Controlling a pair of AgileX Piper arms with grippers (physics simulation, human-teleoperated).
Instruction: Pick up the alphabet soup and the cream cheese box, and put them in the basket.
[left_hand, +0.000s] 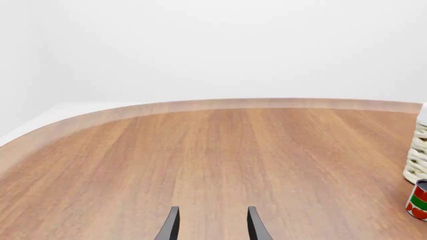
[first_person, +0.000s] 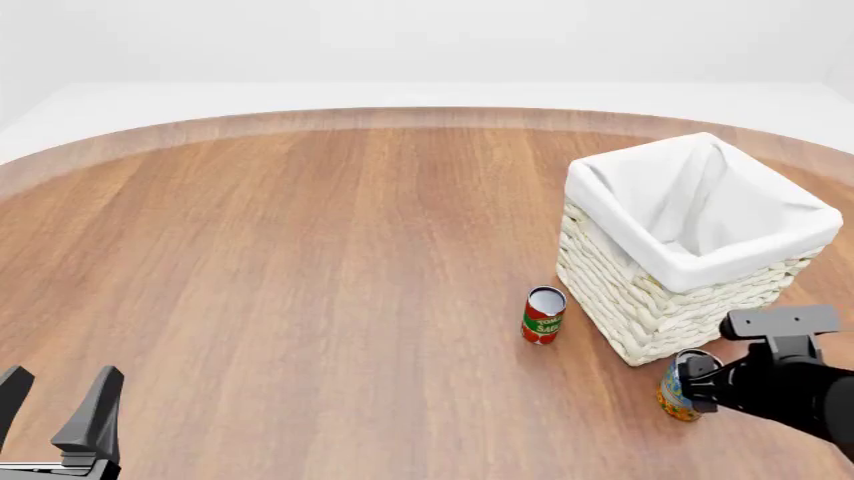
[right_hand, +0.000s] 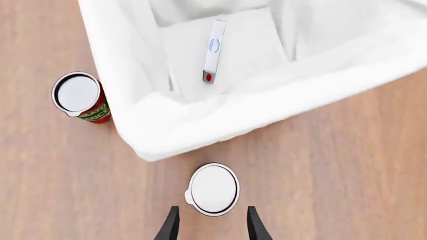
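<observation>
The alphabet soup (right_hand: 213, 190) stands upright on the table just in front of the basket (right_hand: 140, 135); from above I see its white top. My right gripper (right_hand: 213, 225) hangs open above it, one finger on each side of the can and nothing gripped. In the front view the alphabet soup (first_person: 671, 398) is partly hidden behind the right gripper (first_person: 694, 382), near the corner of the basket (first_person: 641, 300). The cream cheese box (right_hand: 213, 50) lies inside the basket on the white liner. My left gripper (first_person: 54, 405) is open and empty at the near left.
A red-and-green can (first_person: 543, 315) stands upright left of the basket, also in the right wrist view as the red-and-green can (right_hand: 80, 97). The left wrist view shows the left gripper (left_hand: 212, 227) over bare wood, with the basket (left_hand: 418, 155) at its edge.
</observation>
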